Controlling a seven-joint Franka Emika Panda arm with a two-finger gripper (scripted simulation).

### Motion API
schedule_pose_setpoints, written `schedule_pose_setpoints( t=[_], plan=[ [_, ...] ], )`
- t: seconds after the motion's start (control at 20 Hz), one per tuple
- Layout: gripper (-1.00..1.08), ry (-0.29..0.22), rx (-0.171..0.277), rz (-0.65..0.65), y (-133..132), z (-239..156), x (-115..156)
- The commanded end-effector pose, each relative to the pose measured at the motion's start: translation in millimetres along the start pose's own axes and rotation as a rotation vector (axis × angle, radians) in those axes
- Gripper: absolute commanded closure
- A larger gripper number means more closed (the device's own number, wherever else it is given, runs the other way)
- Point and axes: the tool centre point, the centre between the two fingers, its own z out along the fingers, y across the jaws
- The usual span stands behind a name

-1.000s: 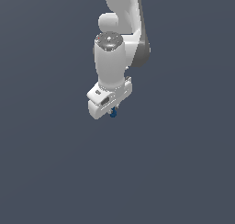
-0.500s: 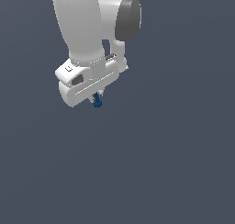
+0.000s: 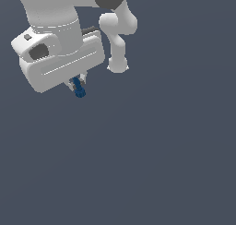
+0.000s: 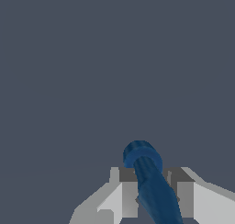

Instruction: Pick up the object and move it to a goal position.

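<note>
A small dark blue elongated piece with a thicker, rounded end (image 3: 79, 89) is seen clamped between the two fingers of the white, blocky tool (image 3: 77, 84) of the white robot arm (image 3: 64, 16). In the exterior view the tool's broad white body fills the upper part on the exterior view's left, and only the short grey-white fingertips (image 3: 73, 84) are seen below it, with the blue piece projecting just beyond them, its thick end lowest. Piece and tool are shown against a plain dark grey-blue ground (image 3: 161, 164); whether the piece is touching that ground cannot be told from this view, and no edge or corner of a table is shown

In the wrist view the blue piece (image 4: 149, 182) is seen between the two pale grey fingers (image 4: 123, 195), one on each side of it and each close against its shaft. The piece is tilted somewhat in the grip, and its thicker, ring-like end (image 4: 142, 155) stands out past the fingertips, away from the camera. Behind it only the same even dark ground (image 4: 92, 71) is seen
</note>
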Motion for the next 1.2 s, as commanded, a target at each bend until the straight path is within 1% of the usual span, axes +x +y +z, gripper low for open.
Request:
schedule_pose_setpoints(
  t=[0.0, 0.3, 0.55, 1.15],
  plan=[
    [1.08, -0.001, 0.000, 0.000, 9, -16, -3],
    [1.08, -0.001, 0.000, 0.000, 28, -47, -10],
    [1.08, -0.001, 0.000, 0.000, 39, -65, -13],
    [1.08, -0.002, -0.001, 0.001, 51, -83, -16]
  ],
)
